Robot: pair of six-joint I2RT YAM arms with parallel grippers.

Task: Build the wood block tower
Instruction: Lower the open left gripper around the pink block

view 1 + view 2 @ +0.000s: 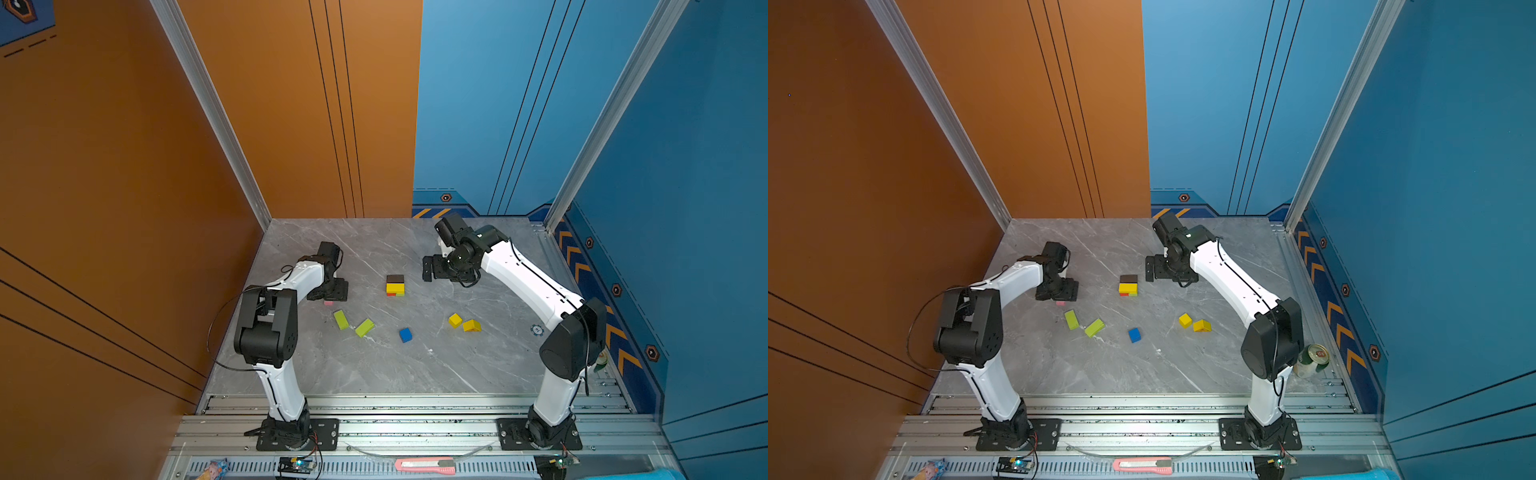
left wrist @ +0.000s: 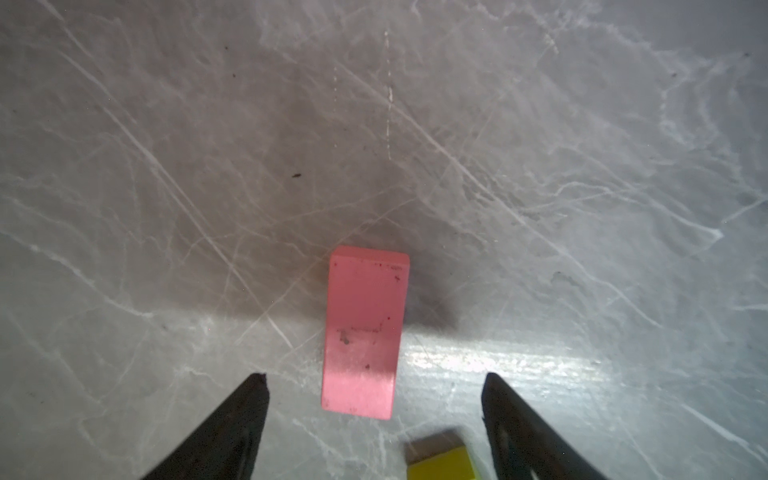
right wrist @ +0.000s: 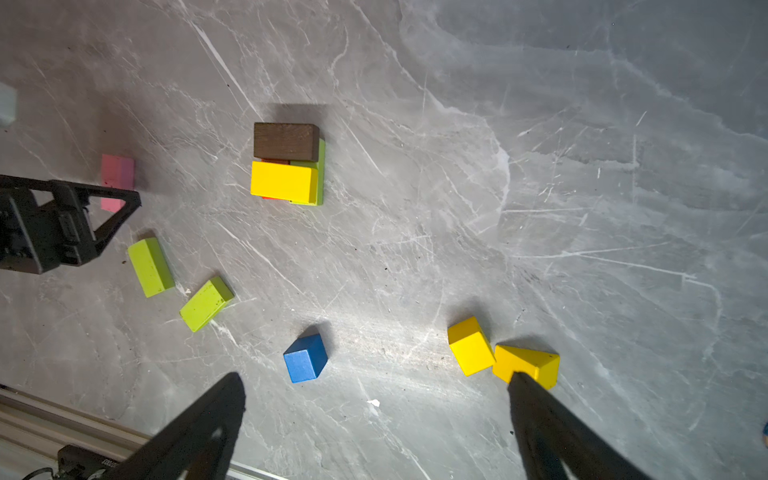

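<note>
The tower (image 1: 395, 286) is a low stack mid-table: a brown bar (image 3: 286, 141) and a yellow bar (image 3: 283, 180) lie over red and lime blocks. A pink bar (image 2: 363, 332) lies flat between the fingers of my left gripper (image 2: 375, 376), which is open with a gap on each side. In both top views that gripper (image 1: 328, 296) hides most of the bar. Two lime bars (image 1: 341, 319) (image 1: 364, 327), a blue cube (image 1: 405, 334), a yellow cube (image 1: 455, 320) and a yellow prism (image 1: 472, 326) lie loose. My right gripper (image 3: 376, 376) hangs open and empty to the right of the tower.
A small blue disc (image 1: 537, 330) lies near the right arm. A green-and-white can (image 1: 1312, 360) stands at the table's right front corner. Aluminium rails run along the front, with a pink utility knife (image 1: 424, 464) on them. Walls close in the left, back and right.
</note>
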